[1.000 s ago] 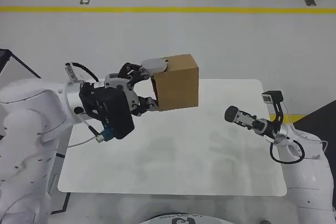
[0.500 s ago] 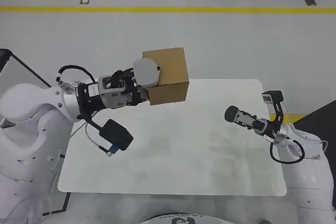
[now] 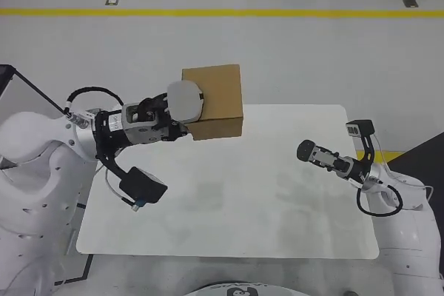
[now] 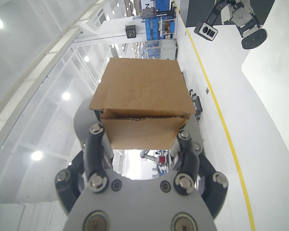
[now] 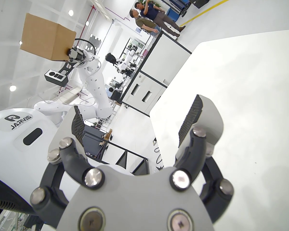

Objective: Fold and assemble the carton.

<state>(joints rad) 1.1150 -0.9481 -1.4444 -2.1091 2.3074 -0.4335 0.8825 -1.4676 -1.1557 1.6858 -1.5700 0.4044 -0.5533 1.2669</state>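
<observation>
A brown cardboard carton (image 3: 216,98), folded into a box shape, hangs in the air over the far edge of the white table (image 3: 281,214). My left gripper (image 3: 185,111) is shut on its near end, one finger on each side. In the left wrist view the carton (image 4: 141,90) shows a folded flap with a small gap at the held end, between the fingers (image 4: 96,131). My right gripper (image 3: 305,150) hovers over the table's right side, open and holding nothing; its pads (image 5: 195,111) stand wide apart. From there the carton (image 5: 47,40) appears far off, raised.
A yellow floor line (image 3: 222,12) runs beyond the table. A dark stand (image 3: 0,81) sits at the far left. A white cabinet (image 5: 154,73) stands past the table's left edge.
My left arm turned its wrist and carried the carton a little farther back and to the left, still gripped. The right arm kept still.
</observation>
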